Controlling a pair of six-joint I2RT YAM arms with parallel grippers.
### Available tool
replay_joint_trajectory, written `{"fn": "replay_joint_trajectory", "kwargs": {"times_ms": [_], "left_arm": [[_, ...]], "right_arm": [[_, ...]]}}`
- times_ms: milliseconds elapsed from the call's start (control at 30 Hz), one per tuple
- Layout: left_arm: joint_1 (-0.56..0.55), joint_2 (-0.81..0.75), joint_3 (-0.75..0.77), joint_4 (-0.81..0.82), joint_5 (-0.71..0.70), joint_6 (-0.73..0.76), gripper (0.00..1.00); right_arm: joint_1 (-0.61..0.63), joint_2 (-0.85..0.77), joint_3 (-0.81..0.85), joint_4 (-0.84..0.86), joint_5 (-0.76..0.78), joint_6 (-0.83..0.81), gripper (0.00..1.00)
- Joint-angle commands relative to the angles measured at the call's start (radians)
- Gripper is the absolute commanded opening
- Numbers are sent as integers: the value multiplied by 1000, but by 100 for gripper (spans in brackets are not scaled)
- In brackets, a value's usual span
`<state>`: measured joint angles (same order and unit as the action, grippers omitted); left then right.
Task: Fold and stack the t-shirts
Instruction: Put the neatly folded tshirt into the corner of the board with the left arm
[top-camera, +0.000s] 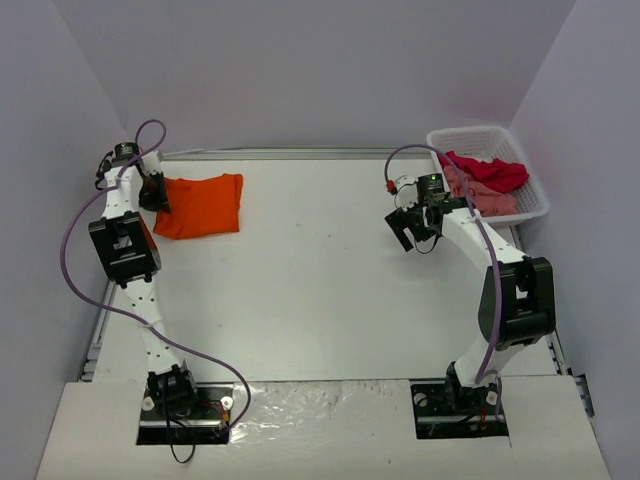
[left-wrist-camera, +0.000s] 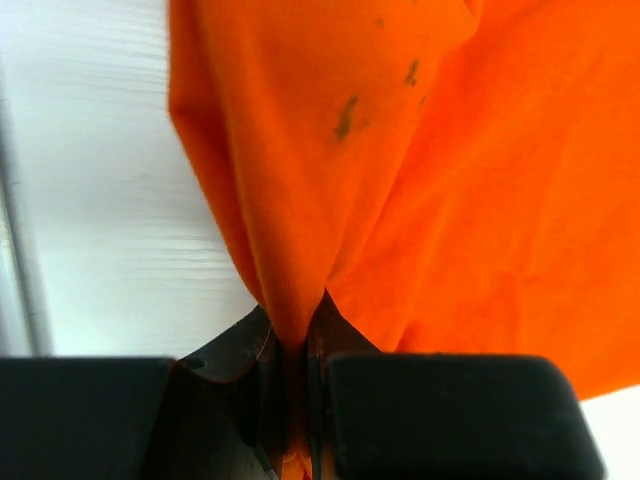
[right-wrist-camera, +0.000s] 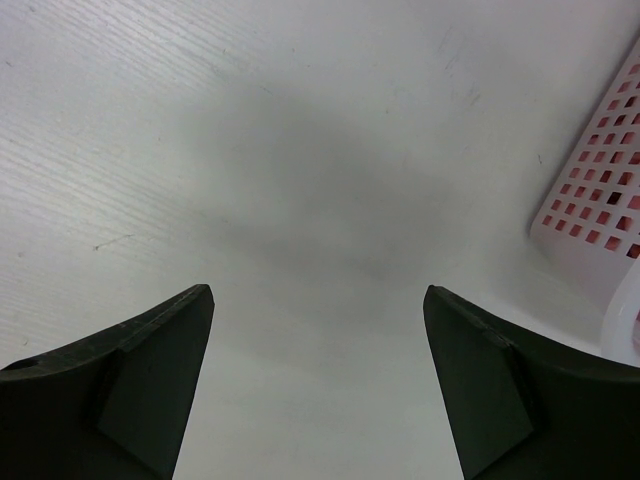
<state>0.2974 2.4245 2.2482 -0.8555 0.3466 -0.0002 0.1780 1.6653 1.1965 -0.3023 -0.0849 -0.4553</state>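
While the left pincer (left-wrist-camera: 296, 345) is clenching a fold of the orange t-shirt (left-wrist-camera: 450, 200), the right pincer (right-wrist-camera: 318, 320) is hanging released above the worktop (right-wrist-camera: 250, 150), a white basket (right-wrist-camera: 600, 190) near its right side.

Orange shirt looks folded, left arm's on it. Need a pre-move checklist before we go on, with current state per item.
1. Left gripper grip on the orange t-shirt: ok, cloth is pinched between the shut jaws.
2. Orange t-shirt folded: ok, a compact rectangle at the far left of the table; edge neatness cannot tell.
3. Right gripper free: ok, open and empty above bare table.
4. Right gripper clear of the basket: ok, beside it, not touching.
5. Crimson t-shirt and pink t-shirt folded: not ok, both lie bunched in the basket.
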Motion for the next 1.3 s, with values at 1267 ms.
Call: {"fn": "replay_joint_trajectory", "kwargs": {"times_ms": [1267], "left_arm": [[94,54,50,81,-405,223,2]], "right_arm": [[-12,-4,-63,28,-19,18,83]]}}
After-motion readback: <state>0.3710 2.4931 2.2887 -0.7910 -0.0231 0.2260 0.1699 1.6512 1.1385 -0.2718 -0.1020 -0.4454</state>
